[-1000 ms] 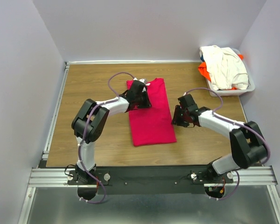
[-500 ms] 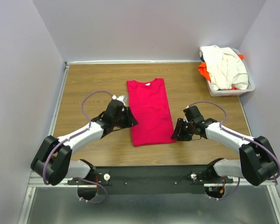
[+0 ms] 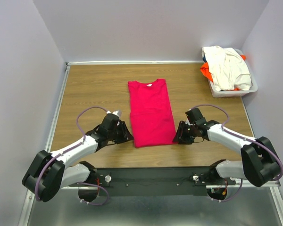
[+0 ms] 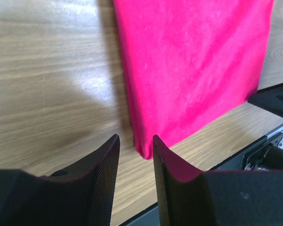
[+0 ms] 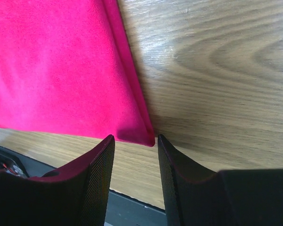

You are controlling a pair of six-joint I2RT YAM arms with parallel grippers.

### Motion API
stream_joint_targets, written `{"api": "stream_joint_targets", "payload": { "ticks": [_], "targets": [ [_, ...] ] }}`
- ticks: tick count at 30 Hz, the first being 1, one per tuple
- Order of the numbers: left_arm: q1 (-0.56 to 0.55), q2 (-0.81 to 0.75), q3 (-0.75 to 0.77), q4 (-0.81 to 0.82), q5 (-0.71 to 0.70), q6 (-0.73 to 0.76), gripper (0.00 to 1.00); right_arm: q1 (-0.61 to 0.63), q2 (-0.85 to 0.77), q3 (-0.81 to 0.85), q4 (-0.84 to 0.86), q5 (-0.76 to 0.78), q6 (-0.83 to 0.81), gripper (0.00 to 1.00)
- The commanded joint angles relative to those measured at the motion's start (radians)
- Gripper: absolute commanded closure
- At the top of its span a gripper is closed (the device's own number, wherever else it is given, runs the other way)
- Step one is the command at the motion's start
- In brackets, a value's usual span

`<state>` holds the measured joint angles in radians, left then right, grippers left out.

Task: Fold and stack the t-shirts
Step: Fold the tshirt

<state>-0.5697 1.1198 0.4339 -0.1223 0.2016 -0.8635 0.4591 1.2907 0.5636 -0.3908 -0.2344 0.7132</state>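
1. A brown wood-grain table (image 3: pixel 94 84) is seen under both arms.
2. A bright crimson-pink cloth t-shirt (image 3: pixel 151 110) is laid flat at the middle of the table. It is folded into a long narrow rectangle, with the collar towards the far side and the hem towards the arm bases.
3. A white plastic basket (image 3: pixel 236 92) is set at the far right corner of the table.
4. A crumpled cream-white t-shirt (image 3: pixel 226 66) is heaped on top of the basket and spills over its rim.
5. An orange t-shirt (image 3: pixel 206 73) is bunched beneath the cream-white one, and only its edges are shown.
6. The left gripper (image 4: pixel 134 141) is held low at the near left corner of the crimson-pink shirt. Its jaws are parted, the corner is framed just beyond the gap, and nothing is clamped.
7. The right gripper (image 5: pixel 134 139) is held low at the near right corner. Its jaws are likewise parted, with the corner just ahead of them and ungripped.
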Motion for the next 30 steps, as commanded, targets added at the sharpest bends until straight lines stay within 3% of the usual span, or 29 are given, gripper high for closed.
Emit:
{"api": "stream_joint_targets", "payload": {
  "ticks": [1,17,30],
  "targets": [
    [-0.007,-0.029,-0.027,-0.004,0.038,-0.022,0.58,0.006,0.005,-0.019,-0.006,0.001,0.025,0.53],
    [-0.094,0.034,-0.083,0.154,0.104,-0.072,0.54,0.007,0.012,-0.040,0.021,0.027,0.054,0.60],
    [-0.114,0.011,-0.136,0.167,-0.014,-0.164,0.57,0.007,-0.005,-0.080,0.059,0.017,0.071,0.66]
  ]
}}
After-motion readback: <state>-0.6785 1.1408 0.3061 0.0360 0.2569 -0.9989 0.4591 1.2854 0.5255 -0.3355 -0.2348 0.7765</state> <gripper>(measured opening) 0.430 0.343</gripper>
